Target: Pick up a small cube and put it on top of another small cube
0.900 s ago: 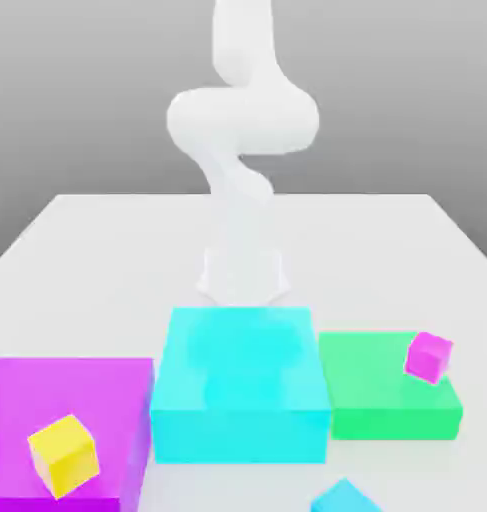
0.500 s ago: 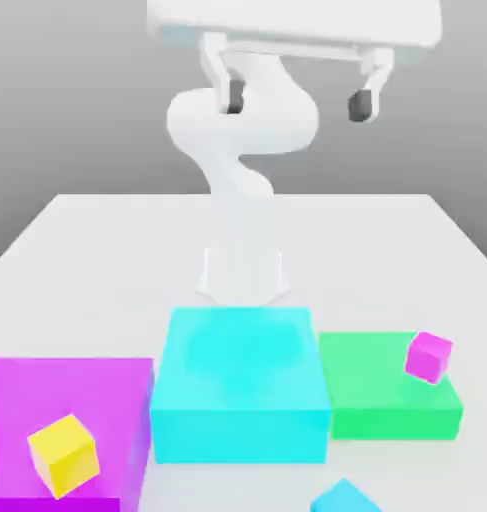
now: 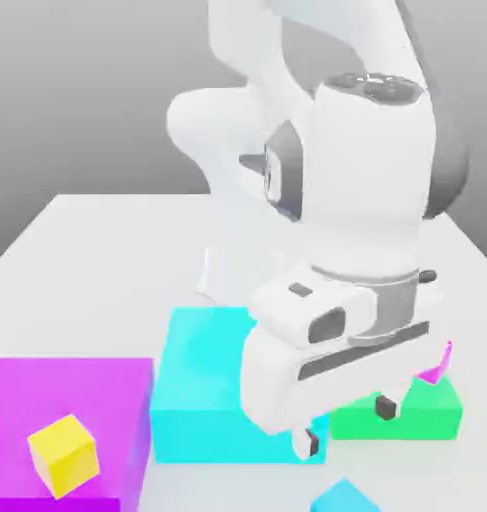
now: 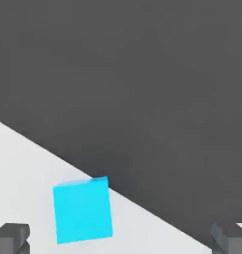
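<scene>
Hanging low over the near part of the white table (image 3: 107, 225), the gripper (image 3: 349, 423) points down with its two dark-tipped fingers (image 3: 386, 405) spread wide and nothing between them. In the hand view the fingertips (image 4: 11, 237) sit well apart at either side, and the small cube (image 4: 83, 211), sky blue and plain, lies on the table between them, close to the table's edge, untouched. In the exterior view that small cube (image 3: 345, 497) rests at the near edge, just nearer than the gripper and apart from the big blocks. Behind the white arm (image 3: 372, 180), the large cyan block (image 3: 202, 400) stands in the middle. On the exterior view's left is the large magenta block (image 3: 77, 385), with a small yellow cube (image 3: 63, 455) tilted on it. On the exterior view's right is the large green block (image 3: 432, 415); a small pink cube (image 3: 439, 362) on it is mostly hidden by the hand.
</scene>
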`<state>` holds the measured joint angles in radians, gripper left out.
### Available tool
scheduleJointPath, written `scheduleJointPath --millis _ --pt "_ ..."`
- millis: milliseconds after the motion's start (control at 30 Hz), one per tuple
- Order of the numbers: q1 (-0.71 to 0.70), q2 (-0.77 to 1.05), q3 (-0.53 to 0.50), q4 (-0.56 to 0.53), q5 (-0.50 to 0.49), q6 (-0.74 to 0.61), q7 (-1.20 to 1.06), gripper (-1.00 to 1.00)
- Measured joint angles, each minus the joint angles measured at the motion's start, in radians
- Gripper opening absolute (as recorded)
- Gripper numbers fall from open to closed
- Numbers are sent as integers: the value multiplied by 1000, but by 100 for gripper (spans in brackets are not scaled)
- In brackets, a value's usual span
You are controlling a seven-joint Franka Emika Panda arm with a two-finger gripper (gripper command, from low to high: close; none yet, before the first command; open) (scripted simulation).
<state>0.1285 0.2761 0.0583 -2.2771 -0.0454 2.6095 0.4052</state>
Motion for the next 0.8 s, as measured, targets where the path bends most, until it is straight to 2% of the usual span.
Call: scheduleJointPath --millis 200,233,467,633,800 --pt "14 218 -3 30 -21 131 -17 0" --pt "16 238 -6 34 -24 147 -15 -100" --pt "15 234 -5 33 -24 143 -16 -100" --pt "10 76 19 -9 -11 26 -40 -100" --pt "65 -103 102 -127 -25 -37 -167 -100"
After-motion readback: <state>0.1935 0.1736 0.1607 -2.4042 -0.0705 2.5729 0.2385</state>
